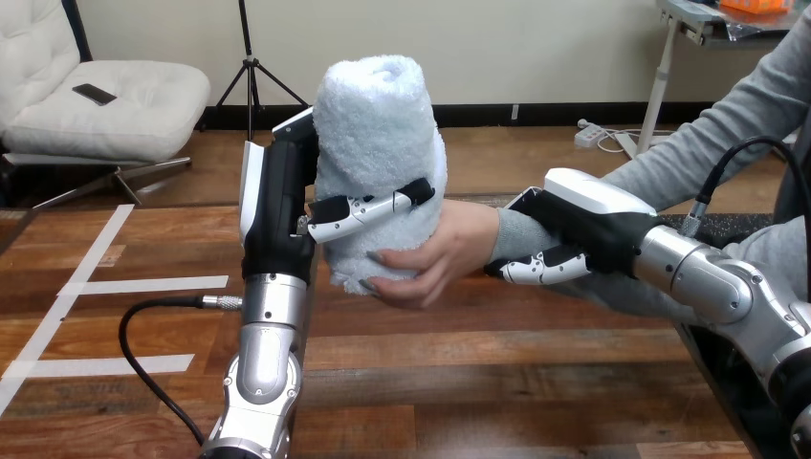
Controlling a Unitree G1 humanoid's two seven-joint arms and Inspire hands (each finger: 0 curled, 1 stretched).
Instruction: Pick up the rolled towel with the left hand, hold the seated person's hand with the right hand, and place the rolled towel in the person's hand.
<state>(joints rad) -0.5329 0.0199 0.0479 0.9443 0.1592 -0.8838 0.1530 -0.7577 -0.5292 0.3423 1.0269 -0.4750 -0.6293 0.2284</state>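
Pale blue terry, the rolled towel [378, 115] stands upright at the centre of the frame above the wooden table [497, 382], gripped by the left hand [285, 206], whose fingers [368, 212] wrap across its front. From the right, the person's hand [445, 253] cups the towel's lower end. The right hand [598, 228] is clasped round the person's wrist [514, 234].

Left robot hand [283, 203] curled, right [585, 228] too

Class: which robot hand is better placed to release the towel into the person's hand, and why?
Left. The left robot hand has fingers curled round the rolled towel, whose base the person's hand cups. The right robot hand grips the person's wrist, apart from the towel.
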